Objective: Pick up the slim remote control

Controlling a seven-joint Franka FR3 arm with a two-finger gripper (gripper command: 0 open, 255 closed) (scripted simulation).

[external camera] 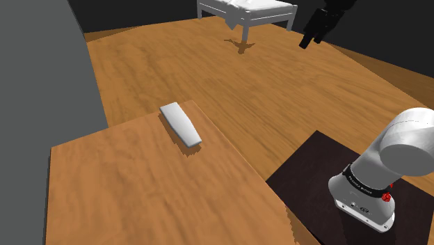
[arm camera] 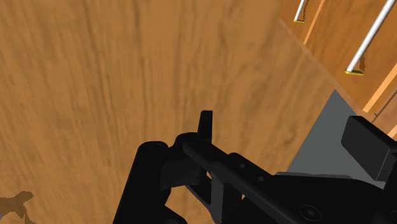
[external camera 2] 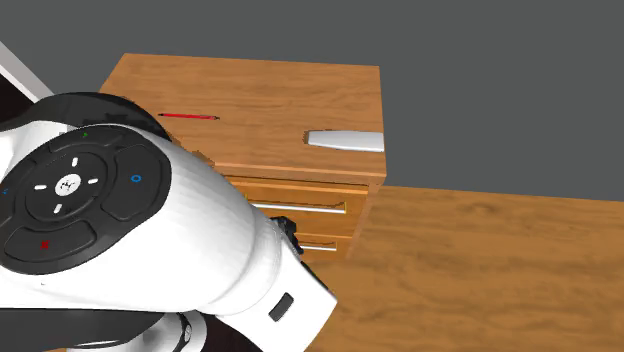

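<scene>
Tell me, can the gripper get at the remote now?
Probably yes: the remote lies flat near the dresser's edge, nothing over or against it; the gripper hangs apart, above the floor.

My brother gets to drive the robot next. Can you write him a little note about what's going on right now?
Gripper: up in the air above the wooden floor, near the white furniture and far from the remote. I cannot tell whether it is open or shut.
Remote: pale and slim, lying flat near an edge of the wooden cabinet top. A red pencil lies farther along that top.
Done: nothing yet; the remote is untouched.
Left: bring the gripper over the remote, grasp it and lift it.
</scene>
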